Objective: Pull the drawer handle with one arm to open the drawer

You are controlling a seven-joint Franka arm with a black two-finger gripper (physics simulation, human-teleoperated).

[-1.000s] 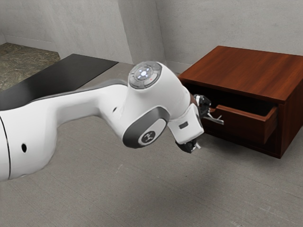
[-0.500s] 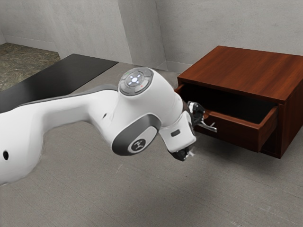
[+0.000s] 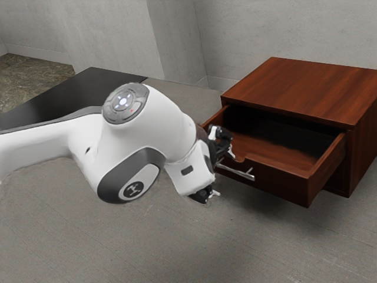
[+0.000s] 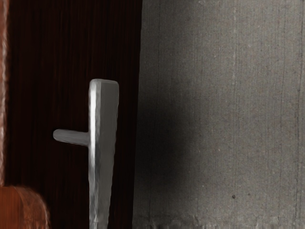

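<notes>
The pincer [image 3: 225, 154] sat at one end of the drawer handle [image 3: 237, 171] (clasping or merely hooking it, I could not tell), seemingly placed there to haul, while the drawer [image 3: 277, 187] stood well out past the cabinet's [image 3: 306, 88] front edge.

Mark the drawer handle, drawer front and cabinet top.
drawer handle [image 3: 238, 172]: exterior view, middle of the metal bar.
drawer front [image 3: 280, 184]: exterior view, bare wood face.
cabinet top [image 3: 306, 85]: exterior view, centre of the surface.
</notes>
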